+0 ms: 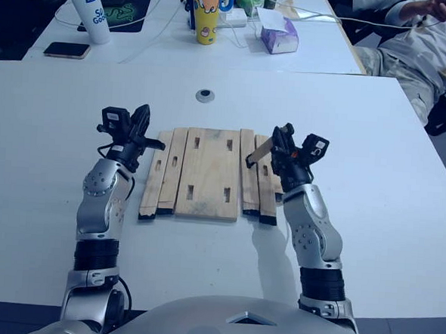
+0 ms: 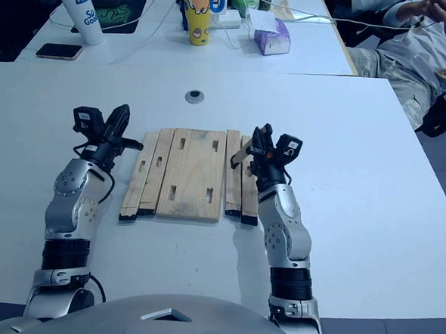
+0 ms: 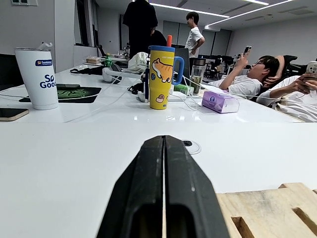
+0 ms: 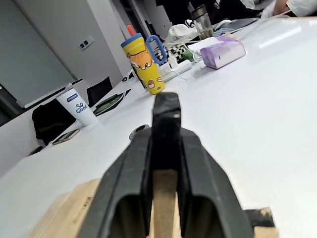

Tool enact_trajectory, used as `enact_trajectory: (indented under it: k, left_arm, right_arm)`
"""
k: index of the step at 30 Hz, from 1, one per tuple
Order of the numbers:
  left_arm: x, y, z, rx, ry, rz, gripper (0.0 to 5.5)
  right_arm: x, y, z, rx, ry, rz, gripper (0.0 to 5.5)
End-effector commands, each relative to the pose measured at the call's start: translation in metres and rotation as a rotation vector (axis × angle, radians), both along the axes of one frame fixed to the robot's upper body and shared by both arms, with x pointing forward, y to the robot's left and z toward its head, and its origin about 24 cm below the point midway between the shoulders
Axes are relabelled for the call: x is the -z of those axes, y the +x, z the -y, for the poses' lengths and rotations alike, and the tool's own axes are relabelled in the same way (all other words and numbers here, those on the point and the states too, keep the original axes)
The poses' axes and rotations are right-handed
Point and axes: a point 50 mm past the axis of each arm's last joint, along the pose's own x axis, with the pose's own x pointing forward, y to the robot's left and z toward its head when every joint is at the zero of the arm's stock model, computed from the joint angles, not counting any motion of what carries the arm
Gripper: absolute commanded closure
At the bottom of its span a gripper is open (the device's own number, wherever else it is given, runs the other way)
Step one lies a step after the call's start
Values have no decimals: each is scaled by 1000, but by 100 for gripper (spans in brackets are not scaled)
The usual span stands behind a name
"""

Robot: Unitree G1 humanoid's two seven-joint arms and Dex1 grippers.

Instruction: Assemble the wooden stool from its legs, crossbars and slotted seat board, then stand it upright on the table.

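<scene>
The slotted seat board [image 1: 207,174] lies flat on the white table [image 1: 373,184]. Two wooden slats [image 1: 164,172] lie along its left side, and more slats [image 1: 256,186] lie along its right side. My right gripper [image 1: 280,142] is shut on one wooden slat [image 1: 260,151], which tilts up off the right-hand slats; in the right wrist view this slat [image 4: 163,191] sits between the fingers [image 4: 129,173]. My left gripper [image 1: 141,125] hovers just left of the left slats, shut with nothing in it. In the left wrist view its fingers [image 3: 148,188] are pressed together beside the board's corner [image 3: 270,213].
A round cable grommet [image 1: 205,95] sits in the table beyond the board. On the far table stand a yellow mug [image 1: 206,14], a white tumbler [image 1: 91,7], a phone [image 1: 66,49] and a purple tissue pack [image 1: 278,39]. Bare table lies to both sides.
</scene>
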Motion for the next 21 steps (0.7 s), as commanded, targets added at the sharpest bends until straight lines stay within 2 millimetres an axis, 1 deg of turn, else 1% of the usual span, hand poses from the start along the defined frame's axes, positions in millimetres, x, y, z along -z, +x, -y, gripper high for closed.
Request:
enact_trajectory:
  k: [1, 3, 6, 9, 11, 14, 17, 19, 21]
  left_arm:
    - [-2, -1, 2, 6, 24, 8, 550]
    - [-2, -2, 2, 7, 23, 7, 550]
    - [-2, -1, 3, 8, 22, 8, 550]
    - [-3, -1, 4, 10, 25, 12, 550]
    - [-3, -2, 6, 19, 31, 16, 550]
    - [-6, -2, 9, 32, 40, 26, 550]
    - [-9, -2, 12, 44, 37, 34, 550]
    - [-10, -2, 12, 42, 37, 38, 550]
    - [-12, -3, 13, 42, 41, 42, 550]
  right_arm:
    - [28, -9, 5, -33, -201, -96, 509]
    - [36, -14, 8, -56, -237, -107, 509]
    - [45, -21, 8, -64, -243, -128, 509]
    - [48, -24, 12, -79, -346, -96, 509]
    - [46, -24, 15, -49, -365, -92, 509]
    - [40, -23, 15, -12, -402, -107, 509]
    - [27, -13, 18, 105, -394, -149, 509]
    - [24, -9, 19, 146, -406, -185, 509]
    - [24, -12, 16, 167, -396, -178, 509]
